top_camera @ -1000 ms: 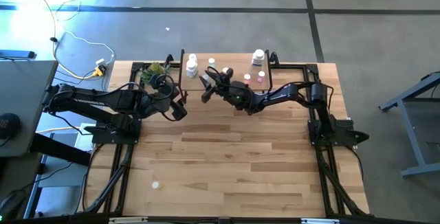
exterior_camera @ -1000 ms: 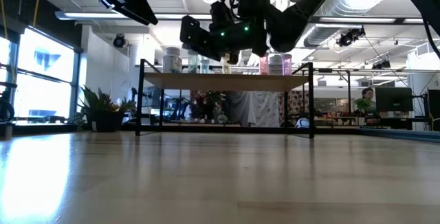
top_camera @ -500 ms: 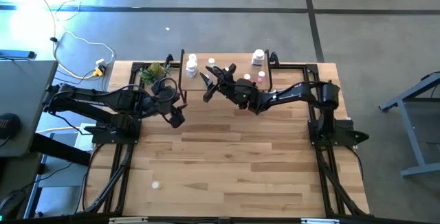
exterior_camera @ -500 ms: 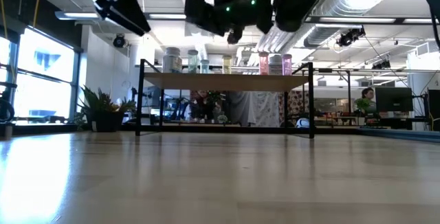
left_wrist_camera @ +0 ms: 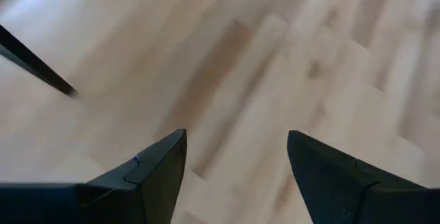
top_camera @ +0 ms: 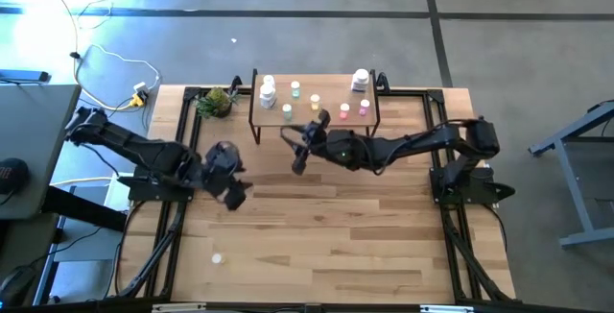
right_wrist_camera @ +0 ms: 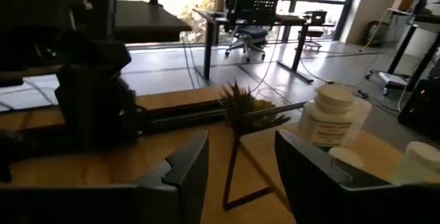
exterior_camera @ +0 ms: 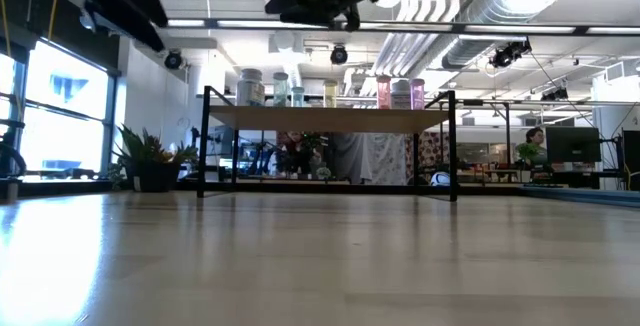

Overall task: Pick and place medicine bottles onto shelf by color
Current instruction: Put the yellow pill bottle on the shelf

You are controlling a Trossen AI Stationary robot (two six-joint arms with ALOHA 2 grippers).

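Your left gripper (left_wrist_camera: 237, 176) hung released and empty over bare table (top_camera: 326, 227); your right gripper (right_wrist_camera: 237, 176), also empty and parted, sat just before the shelf (top_camera: 314, 121). One stray bottle (top_camera: 218, 257) lay well to the near side of the left fingers (left_wrist_camera: 161, 165); you needed to swing them squarely over it.

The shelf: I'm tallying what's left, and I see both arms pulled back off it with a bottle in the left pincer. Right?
Not quite. The left pincer is open and empty, as the left wrist view shows: only bare table lies between its fingers. Both arms are indeed off the shelf.
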